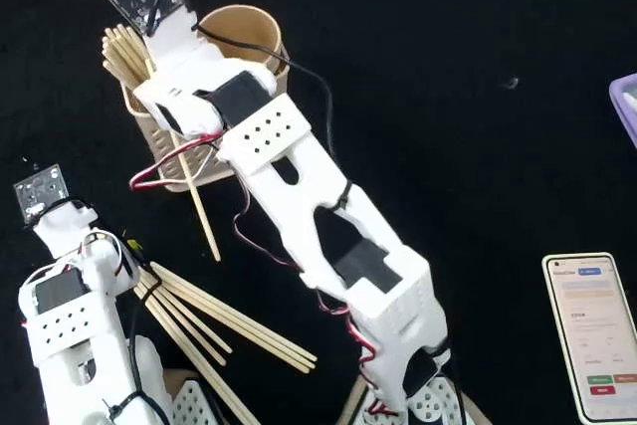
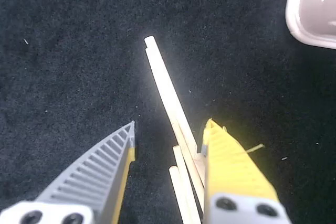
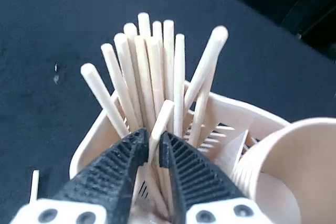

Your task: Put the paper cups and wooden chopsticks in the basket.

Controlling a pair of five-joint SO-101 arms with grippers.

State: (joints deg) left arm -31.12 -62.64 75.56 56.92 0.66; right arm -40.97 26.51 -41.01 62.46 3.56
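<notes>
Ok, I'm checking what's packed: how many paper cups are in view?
1: the paper cup stands in the basket beside the upright chopsticks. The right arm above the basket may hide more.

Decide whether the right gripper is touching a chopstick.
Touching. The right wrist view shows the right gripper pinching one chopstick from both sides, with no gap, as its lower end hangs outside the basket.

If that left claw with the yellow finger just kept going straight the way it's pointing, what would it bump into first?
Most likely the loose wooden chopsticks on the black table, lying between the open jaws of the left gripper. The table itself comes right behind; the depth is hard to judge.
</notes>
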